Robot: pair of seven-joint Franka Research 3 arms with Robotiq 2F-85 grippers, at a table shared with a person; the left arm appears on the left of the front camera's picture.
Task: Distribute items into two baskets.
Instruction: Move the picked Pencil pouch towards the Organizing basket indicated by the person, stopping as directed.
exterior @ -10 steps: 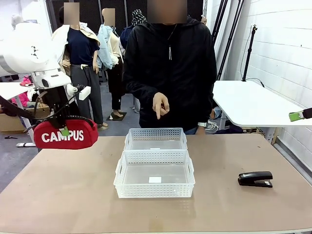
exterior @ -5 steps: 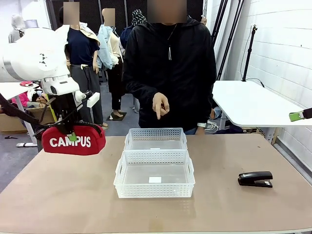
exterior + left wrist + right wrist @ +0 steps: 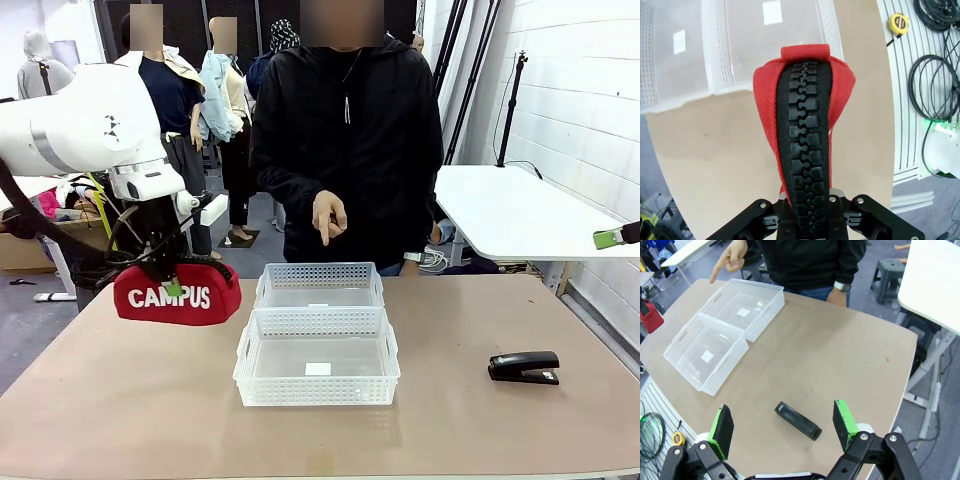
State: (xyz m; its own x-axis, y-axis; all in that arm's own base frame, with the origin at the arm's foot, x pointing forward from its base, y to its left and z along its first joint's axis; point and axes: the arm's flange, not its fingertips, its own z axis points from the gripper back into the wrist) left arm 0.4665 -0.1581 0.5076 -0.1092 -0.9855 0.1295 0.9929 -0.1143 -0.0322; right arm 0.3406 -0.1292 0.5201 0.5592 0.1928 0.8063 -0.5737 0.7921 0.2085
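Pouch delivery is under way: the left tool (image 3: 172, 287) grips the red pouch (image 3: 200, 297) above the tabletop, with the near basket (image 3: 318, 396) and far basket (image 3: 318, 271) to its right and lower down. Next it should probably centre over one, lower, then release. The right tool (image 3: 782, 427) hangs open above the stapler (image 3: 797, 421)

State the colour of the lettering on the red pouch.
White "CAMPUS" letters on the red pouch; clearest in the front view.

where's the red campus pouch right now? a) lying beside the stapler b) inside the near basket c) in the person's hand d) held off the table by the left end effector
d: the left end effector is shut on the red pouch, which hangs above the table left of the near basket.
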